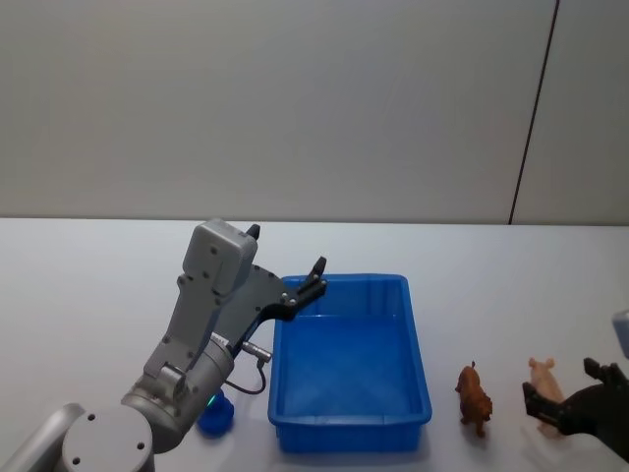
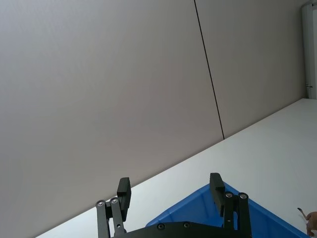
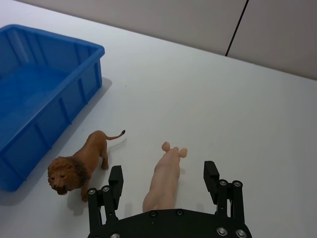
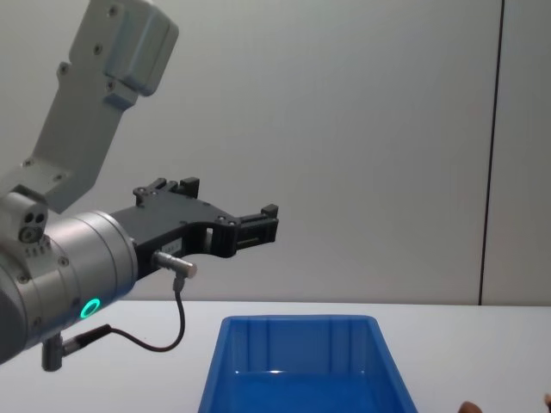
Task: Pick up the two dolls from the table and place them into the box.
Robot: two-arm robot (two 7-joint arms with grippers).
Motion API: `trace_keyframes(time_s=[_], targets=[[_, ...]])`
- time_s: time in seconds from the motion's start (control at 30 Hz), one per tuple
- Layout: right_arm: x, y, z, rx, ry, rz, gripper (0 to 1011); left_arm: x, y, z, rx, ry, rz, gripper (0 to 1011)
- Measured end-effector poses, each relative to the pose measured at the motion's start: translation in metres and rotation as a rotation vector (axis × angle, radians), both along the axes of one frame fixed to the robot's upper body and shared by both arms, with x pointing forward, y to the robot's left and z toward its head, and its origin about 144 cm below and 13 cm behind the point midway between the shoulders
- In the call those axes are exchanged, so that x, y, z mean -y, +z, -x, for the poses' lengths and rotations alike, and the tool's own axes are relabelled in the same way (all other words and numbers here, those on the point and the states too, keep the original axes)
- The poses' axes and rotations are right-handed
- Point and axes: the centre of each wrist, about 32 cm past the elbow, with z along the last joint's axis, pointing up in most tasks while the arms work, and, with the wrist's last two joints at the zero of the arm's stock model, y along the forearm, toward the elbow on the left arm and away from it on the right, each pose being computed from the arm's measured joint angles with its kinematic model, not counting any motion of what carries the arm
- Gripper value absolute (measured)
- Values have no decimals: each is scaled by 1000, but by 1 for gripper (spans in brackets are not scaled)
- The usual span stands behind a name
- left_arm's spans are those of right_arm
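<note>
Well, my left gripper (image 1: 286,249) (image 2: 170,181) (image 4: 228,198) hangs in the air over the box's far left corner, fingers spread wide with nothing between them, pointing out across the box toward the wall behind it. My left arm rises from the table (image 1: 98,295) on the box's left side. Just off the box's near left corner a small blue thing (image 1: 218,417) lies on the table, half hidden by that arm, and I cannot tell what it is.

The box (image 1: 418,324) (image 2: 198,204) (image 3: 74,43) (image 4: 301,321) sits on the table with its long sides running away from me.

Right of the box, near its near right corner but apart from it, the lion (image 1: 474,396) (image 3: 79,163) stands upright on the table, its head toward me and its tail toward the far side. Farther right of the box, just beside the lion and not touching it, is the pig (image 1: 543,379) (image 3: 166,178), also on the table with its head pointing away from me.

My right gripper (image 1: 558,379) (image 3: 163,168) is low on the side of the pig away from the box, its fingers (image 3: 115,178) held wide. One finger is on each side of the pig's rear half, and neither touches it
</note>
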Motion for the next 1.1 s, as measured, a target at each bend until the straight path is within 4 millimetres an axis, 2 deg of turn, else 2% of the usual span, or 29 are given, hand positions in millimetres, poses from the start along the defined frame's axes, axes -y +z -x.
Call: trace_keyframes(time_s=[0.63, 0.77, 1.1], targets=[[-10, -13, -9, -109, -14, 7, 996, 0, 0, 0, 0, 0, 0, 1001], [-12, -14, -10, -126, -20, 6, 922, 0, 0, 0, 0, 0, 0, 1001], [-16, -17, -14, -154, -42, 4, 616, 0, 0, 0, 0, 0, 0, 1001]])
